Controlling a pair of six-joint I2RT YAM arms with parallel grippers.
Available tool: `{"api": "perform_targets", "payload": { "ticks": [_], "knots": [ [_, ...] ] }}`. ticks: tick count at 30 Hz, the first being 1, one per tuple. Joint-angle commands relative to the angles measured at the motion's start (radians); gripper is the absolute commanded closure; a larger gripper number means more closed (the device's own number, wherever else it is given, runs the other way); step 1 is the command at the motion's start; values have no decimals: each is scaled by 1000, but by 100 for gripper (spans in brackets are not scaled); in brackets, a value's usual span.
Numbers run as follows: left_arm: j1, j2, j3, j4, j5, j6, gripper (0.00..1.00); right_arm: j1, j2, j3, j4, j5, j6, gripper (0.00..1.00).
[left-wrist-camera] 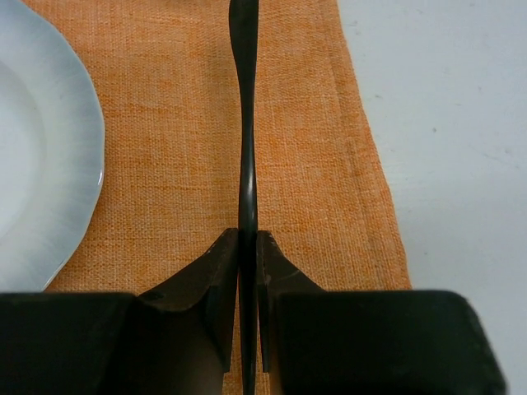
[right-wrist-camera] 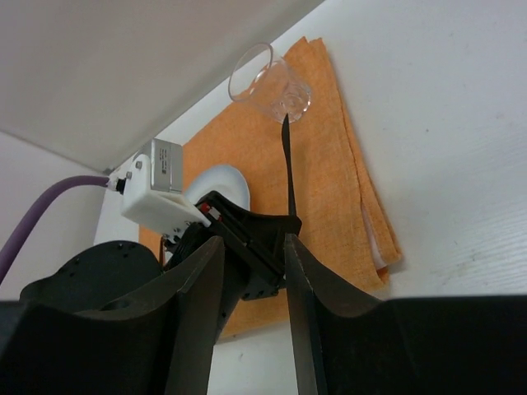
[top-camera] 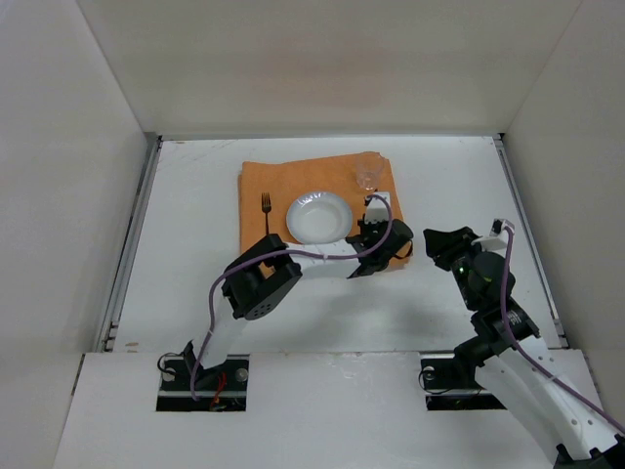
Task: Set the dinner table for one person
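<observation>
Top view: desk (top-camera: 195,215), matte white, fills the floor of the scene from the arm bases to the far wall. A thin rail (top-camera: 133,234) lines each side edge, running near to far. Seen at this slant, I cannot tell which of its axes is the longer. Orange cloth (top-camera: 256,186) lies flat at far centre. On it are a fork (top-camera: 266,213) to the left, tines away from the arms, a white plate (top-camera: 319,216) in the middle and a clear glass (top-camera: 367,172) at the far right corner. The left end effector (top-camera: 373,225) reaches across to the strip just right of the plate. The right end effector (top-camera: 436,244) hangs off the cloth's right edge, over bare desk. Left wrist view: end effector clenched on a slim dark utensil (left-wrist-camera: 244,123), seen edge-on. Its long axis runs straight away from the fingers and parallel to the cloth's right hem, with the plate to one side and bare desk to the other. Probably a knife, held over the customary spot opposite the fork. Right wrist view: fingers stand apart with nothing between them, apparently kept clear of the working arm. The utensil's free end points at the glass.
</observation>
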Motion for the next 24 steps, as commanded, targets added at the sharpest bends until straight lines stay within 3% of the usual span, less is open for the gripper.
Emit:
{"api": "perform_targets", "payload": {
  "ticks": [1, 21, 24],
  "knots": [
    [24, 8, 63, -49, -46, -91, 98, 7, -24, -9, 12, -11, 2, 58],
    [63, 119, 121, -110, 40, -196, 97, 15, -4, -11, 40, -12, -4, 58],
    [57, 100, 107, -110, 21, -190, 92, 15, -1, -9, 43, -12, -2, 51]
  ]
}}
